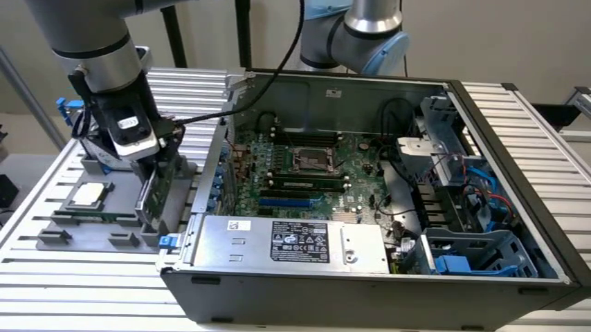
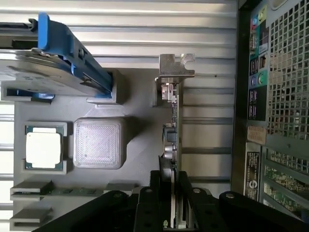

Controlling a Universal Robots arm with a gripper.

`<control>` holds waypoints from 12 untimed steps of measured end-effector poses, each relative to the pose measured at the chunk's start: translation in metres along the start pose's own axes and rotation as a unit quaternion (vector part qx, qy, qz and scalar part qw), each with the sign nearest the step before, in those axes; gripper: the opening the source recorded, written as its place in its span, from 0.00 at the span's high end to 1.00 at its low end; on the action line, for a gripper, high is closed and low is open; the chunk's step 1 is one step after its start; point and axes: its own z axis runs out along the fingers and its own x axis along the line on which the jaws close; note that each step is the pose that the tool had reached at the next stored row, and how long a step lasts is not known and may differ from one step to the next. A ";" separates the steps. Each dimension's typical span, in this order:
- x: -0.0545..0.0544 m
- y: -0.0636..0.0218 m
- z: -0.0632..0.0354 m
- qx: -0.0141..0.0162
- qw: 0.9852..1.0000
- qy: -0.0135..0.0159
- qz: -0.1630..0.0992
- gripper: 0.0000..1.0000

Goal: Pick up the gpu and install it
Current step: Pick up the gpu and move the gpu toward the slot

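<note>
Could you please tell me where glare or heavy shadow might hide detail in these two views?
Wrist view: the silver chip glares almost white, so its lid markings are washed out; the end effector closed on the gpu reads as a dark mass. Exterior view: the motherboard is evenly lit, while the near outer wall of the case lies in shade.

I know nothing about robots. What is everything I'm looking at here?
gpu: one, green board with silver bracket, standing on edge in the holder
holder: one, grey, on the table
chip: one, silver and square, in the holder
hard drive: one, silver with blue-edged frame, on the holder
computer case: one, dark grey, open, beside the holder
motherboard: one, green, inside the case
table: one, silver slats
gripper: one, black, shut on the gpu from above
</note>
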 end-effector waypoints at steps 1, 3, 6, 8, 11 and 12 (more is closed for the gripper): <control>0.000 0.0002 -0.0046 0.000 1.000 0.000 0.000 1.00; 0.000 0.0007 -0.0139 0.000 1.000 0.000 0.000 1.00; -0.001 0.0013 -0.0275 0.000 1.000 0.000 0.000 1.00; -0.001 0.0016 -0.0364 0.000 1.000 0.000 0.000 1.00; -0.002 0.0020 -0.0500 0.000 1.000 0.000 0.000 1.00; -0.003 0.0021 -0.0547 0.000 1.000 0.000 0.000 1.00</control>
